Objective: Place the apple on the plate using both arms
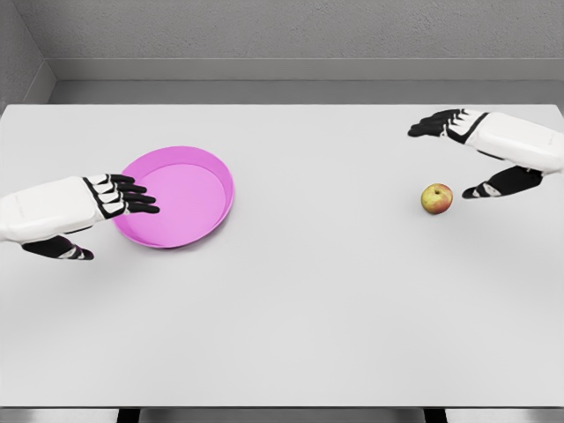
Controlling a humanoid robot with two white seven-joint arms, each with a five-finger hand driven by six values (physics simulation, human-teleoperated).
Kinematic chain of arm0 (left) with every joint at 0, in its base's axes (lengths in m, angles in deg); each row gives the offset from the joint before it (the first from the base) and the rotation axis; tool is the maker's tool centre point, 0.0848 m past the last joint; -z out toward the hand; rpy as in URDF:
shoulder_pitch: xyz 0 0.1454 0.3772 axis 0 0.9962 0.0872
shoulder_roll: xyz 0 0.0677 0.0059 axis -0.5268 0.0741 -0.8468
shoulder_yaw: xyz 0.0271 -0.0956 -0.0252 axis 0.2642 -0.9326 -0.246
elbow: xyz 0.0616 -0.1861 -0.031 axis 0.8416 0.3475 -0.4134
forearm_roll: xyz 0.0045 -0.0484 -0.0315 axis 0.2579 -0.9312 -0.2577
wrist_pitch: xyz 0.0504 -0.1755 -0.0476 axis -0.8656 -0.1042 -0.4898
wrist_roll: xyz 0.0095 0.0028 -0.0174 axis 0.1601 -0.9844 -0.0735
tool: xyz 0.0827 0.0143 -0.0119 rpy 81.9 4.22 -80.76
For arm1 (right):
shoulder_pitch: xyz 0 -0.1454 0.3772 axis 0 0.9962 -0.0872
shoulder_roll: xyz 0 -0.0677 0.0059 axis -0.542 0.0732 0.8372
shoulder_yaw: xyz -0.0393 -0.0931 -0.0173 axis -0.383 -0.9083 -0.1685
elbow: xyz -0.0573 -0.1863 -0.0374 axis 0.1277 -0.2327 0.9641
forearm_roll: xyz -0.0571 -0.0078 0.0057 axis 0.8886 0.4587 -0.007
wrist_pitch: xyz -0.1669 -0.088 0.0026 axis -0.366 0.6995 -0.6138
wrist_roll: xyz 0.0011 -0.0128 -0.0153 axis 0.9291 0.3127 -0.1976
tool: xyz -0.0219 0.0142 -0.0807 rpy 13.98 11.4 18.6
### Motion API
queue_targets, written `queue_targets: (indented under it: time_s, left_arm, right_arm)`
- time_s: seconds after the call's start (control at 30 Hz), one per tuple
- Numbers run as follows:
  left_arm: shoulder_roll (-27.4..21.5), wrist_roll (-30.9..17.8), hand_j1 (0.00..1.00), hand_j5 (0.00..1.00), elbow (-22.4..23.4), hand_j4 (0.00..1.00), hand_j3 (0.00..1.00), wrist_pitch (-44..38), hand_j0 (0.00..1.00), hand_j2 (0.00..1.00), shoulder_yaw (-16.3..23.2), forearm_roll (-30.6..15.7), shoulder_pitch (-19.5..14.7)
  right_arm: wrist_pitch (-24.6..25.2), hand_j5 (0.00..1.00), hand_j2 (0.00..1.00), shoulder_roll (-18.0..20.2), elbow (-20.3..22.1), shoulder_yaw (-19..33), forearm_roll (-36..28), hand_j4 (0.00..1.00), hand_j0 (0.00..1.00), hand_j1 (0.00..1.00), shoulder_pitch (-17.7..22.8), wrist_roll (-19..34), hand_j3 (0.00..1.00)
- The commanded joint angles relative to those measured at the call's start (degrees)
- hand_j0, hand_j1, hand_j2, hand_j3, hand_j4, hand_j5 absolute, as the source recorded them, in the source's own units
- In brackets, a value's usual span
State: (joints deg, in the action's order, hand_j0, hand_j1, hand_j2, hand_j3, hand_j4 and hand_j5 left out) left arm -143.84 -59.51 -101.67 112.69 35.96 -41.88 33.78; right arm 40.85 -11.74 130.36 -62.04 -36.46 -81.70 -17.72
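A small red-and-yellow apple [436, 198] sits on the pale grey table [291, 308], well apart from the round pink plate [189, 181]. The right hand [480, 150] hovers just beside the apple, fingers spread, holding nothing. The left hand [92, 211] reaches over the plate's left rim, fingers loose and empty.

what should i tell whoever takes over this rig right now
Left hand: fingers open, holding nothing, at the left rim of the pink plate.
Right hand: fingers open, holding nothing, just right of the apple, not touching it.
Apple sits on the white table, well right of the plate, which holds nothing.
Done: nothing yet.
Left: grasp the apple, get it onto the plate.
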Motion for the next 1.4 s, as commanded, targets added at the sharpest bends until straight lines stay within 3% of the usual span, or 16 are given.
queue_targets:
  time_s: [0.0,0.13,0.23,0.33,0.4,0.83,1.17,1.37]
  left_arm:
    - [0.06,0.0,1.0,1.0,0.0,1.0,1.0,-0.04,1.0,1.0,0.25,-0.38,0.0]
    - [0.06,0.0,1.0,1.0,0.0,1.0,1.0,-0.04,1.0,1.0,0.33,-0.38,0.0]
    - [0.49,0.0,1.0,1.0,0.0,1.0,1.0,-0.04,1.0,1.0,0.33,-0.38,-0.09]
    - [2.34,-2.73,1.0,1.0,0.0,1.0,1.0,-0.04,1.0,1.0,0.33,-0.29,-0.09]
    - [2.34,-2.9,1.0,1.0,0.0,1.0,1.0,-0.04,1.0,1.0,0.33,-0.29,-0.09]
    - [2.43,-2.9,1.0,1.0,0.0,1.0,1.0,-0.04,1.0,1.0,0.33,-0.29,-0.18]
    - [2.52,-2.9,1.0,1.0,0.0,1.0,1.0,-0.04,1.0,1.0,0.86,-0.29,-0.18]
    - [2.6,-2.99,1.0,1.0,0.0,1.0,1.0,-0.04,1.0,1.0,0.86,-0.29,-0.26]
  right_arm:
    - [0.16,1.0,1.0,-1.14,-1.47,-0.78,-0.89,1.0,1.0,1.0,0.0,-0.03,1.0]
    - [0.16,1.0,1.0,-1.22,-3.32,-2.45,-0.02,1.0,1.0,1.0,-0.09,-0.03,1.0]
    - [0.16,1.0,1.0,-2.63,-3.58,-2.72,5.17,1.0,1.0,1.0,-0.26,-0.03,1.0]
    - [0.16,1.0,1.0,-3.24,-4.9,-4.21,5.26,1.0,1.0,1.0,-0.88,-0.03,1.0]
    - [0.16,1.0,1.0,-4.04,-7.1,-5.09,5.26,1.0,1.0,1.0,-1.67,-0.03,1.0]
    - [1.41,1.0,1.0,-4.56,-9.82,-6.67,7.81,1.0,1.0,1.0,-1.84,-0.03,1.0]
    - [1.33,1.0,1.0,-5.62,-15.27,-8.25,8.07,1.0,1.0,1.0,-2.81,-0.03,1.0]
    - [1.33,1.0,1.0,-7.02,-16.5,-8.34,9.65,1.0,1.0,1.0,-3.08,-0.03,1.0]
